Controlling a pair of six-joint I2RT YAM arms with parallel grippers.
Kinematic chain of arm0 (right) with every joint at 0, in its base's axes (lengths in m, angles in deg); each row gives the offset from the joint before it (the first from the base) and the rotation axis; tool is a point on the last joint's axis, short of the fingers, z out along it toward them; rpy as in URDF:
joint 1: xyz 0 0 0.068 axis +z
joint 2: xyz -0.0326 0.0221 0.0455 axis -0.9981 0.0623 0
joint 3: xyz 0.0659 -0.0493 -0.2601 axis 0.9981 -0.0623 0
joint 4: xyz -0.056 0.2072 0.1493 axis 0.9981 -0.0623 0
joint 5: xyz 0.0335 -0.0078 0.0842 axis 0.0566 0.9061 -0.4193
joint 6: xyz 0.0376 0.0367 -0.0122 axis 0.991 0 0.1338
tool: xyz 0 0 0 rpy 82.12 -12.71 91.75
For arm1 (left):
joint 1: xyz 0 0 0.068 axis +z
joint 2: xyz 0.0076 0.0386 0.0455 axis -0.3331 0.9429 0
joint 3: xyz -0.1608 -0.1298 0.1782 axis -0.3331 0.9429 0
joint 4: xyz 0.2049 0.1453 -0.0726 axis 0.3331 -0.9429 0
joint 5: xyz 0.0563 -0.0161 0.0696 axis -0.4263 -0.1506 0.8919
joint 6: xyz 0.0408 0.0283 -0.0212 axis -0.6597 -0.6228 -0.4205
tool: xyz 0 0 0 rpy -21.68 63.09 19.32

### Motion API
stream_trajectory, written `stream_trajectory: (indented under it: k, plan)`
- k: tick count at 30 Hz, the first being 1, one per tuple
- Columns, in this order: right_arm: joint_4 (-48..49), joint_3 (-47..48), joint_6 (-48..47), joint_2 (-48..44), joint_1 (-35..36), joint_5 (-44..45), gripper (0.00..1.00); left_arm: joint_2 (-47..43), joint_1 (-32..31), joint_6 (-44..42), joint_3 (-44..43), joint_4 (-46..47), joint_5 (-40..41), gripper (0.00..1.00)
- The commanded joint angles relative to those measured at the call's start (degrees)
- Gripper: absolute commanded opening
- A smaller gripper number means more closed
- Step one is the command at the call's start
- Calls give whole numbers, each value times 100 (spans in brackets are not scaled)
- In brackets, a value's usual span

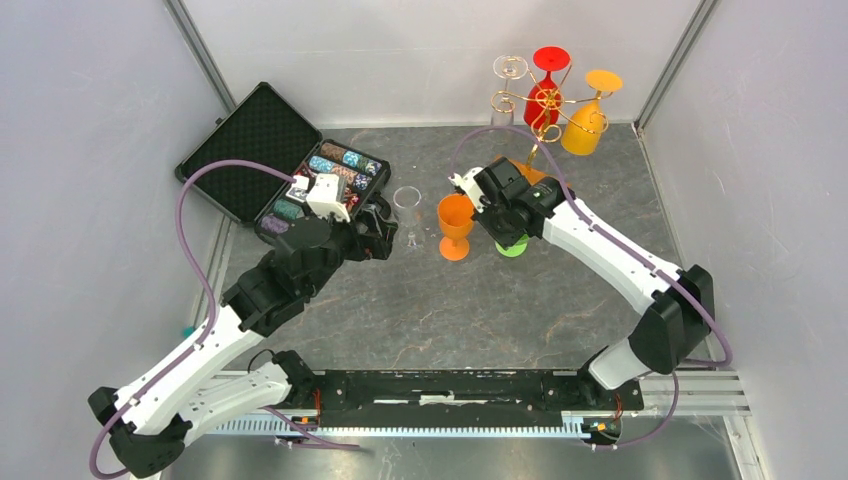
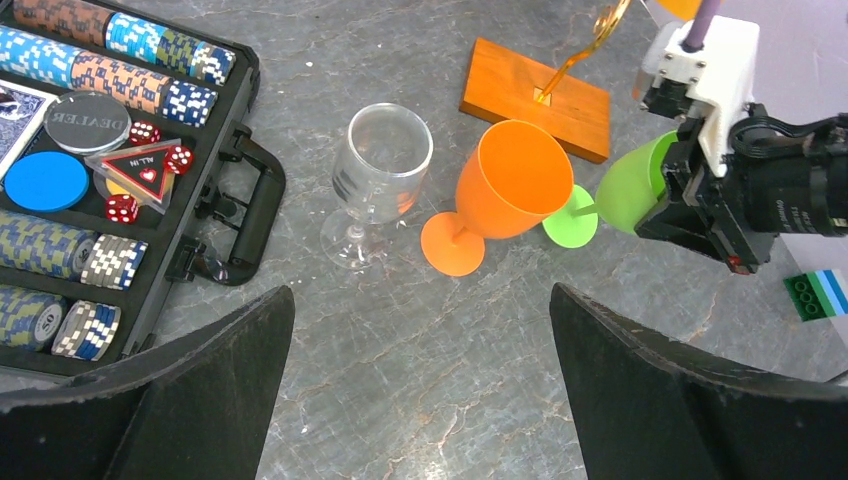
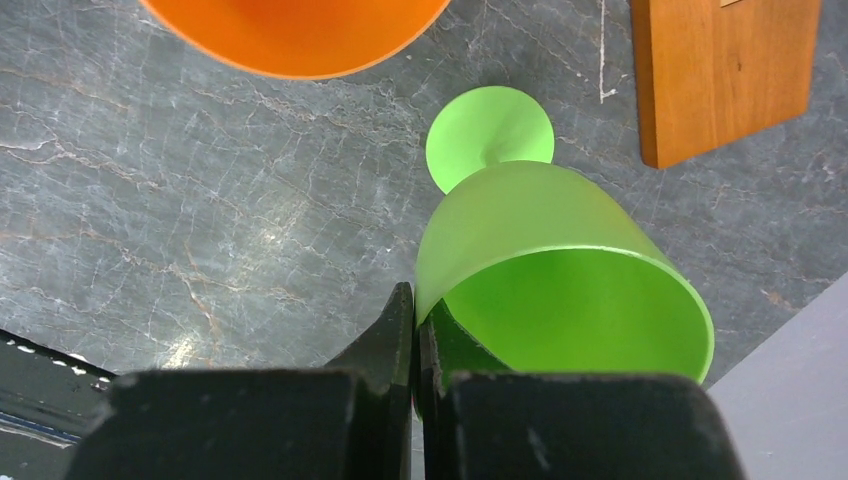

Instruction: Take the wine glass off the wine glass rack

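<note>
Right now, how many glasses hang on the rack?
3: a clear glass on the left, a red glass in the middle, a yellow glass on the right; more may be hidden.

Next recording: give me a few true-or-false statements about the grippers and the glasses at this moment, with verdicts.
The right gripper is shut on the rim of the green glass. True.
The left gripper holds the clear glass. False: it is open, with nothing between its fingers.
The orange glass lies on its side. False: it stands upright on the table.
A red glass hangs on the wine glass rack. True.
</note>
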Motion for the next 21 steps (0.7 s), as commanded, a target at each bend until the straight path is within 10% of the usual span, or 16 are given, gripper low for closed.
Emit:
stream_trajectory:
  k: [1, 10, 21]
  plan:
    - [191, 254, -274, 206, -166, -406, 0, 34, 6, -185, 43, 272, -133, 100]
    - [312, 316, -301, 430, -380, -636, 2, 52, 3, -147, 83, 326, -211, 100]
    - [365, 658, -241, 510, -403, -605, 32, 43, 3, -102, 66, 305, -231, 100]
